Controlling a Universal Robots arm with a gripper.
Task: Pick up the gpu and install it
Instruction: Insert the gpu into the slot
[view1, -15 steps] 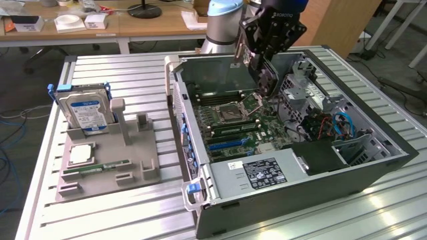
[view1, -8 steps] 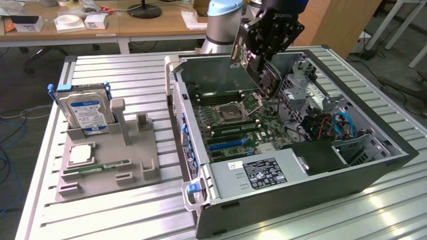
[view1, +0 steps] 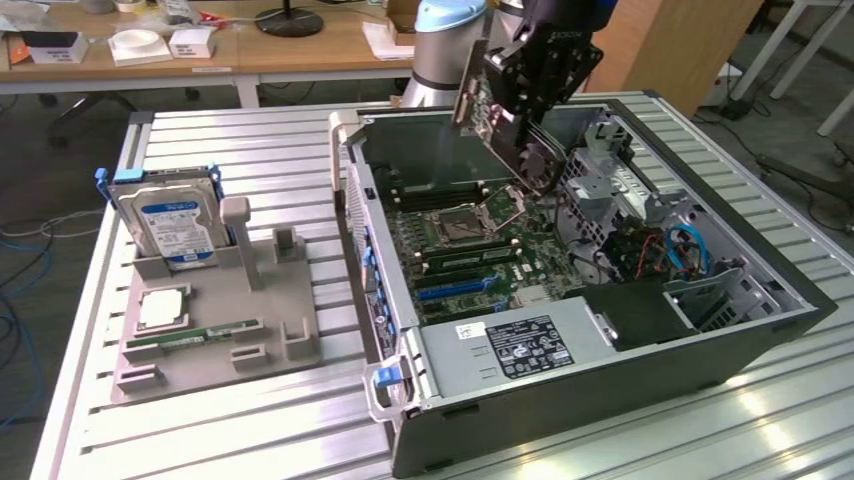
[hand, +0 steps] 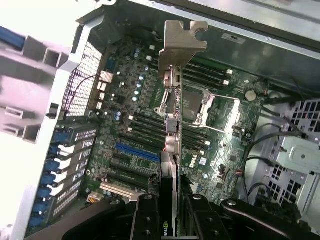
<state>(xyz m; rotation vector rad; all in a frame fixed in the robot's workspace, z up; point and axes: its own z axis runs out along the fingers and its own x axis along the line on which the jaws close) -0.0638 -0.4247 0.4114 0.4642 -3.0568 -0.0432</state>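
Note:
I hold the gpu (view1: 505, 140), a thin dark card, tilted in the air over the open computer case (view1: 667, 375), and my gripper (view1: 523, 92) is shut on it. In the wrist view the gpu (hand: 169, 135) shows edge-on, its silvery end bracket (hand: 183, 40) pointing away from my gripper (hand: 170, 212). One black finger (hand: 145, 220) presses on each side of it. Below lies the motherboard (hand: 125, 100) with a blue slot (hand: 137, 152) and the CPU socket (hand: 192, 107). The card hangs clear of the board.
On the exterior view's left stands a grey fixture (view1: 247, 335) with a blue-labelled hard drive (view1: 174, 225), a green memory stick (view1: 200, 335) and a square chip (view1: 160, 308). Drive bays and cables (view1: 681, 250) crowd the case's right side. A desk (view1: 267, 45) stands behind.

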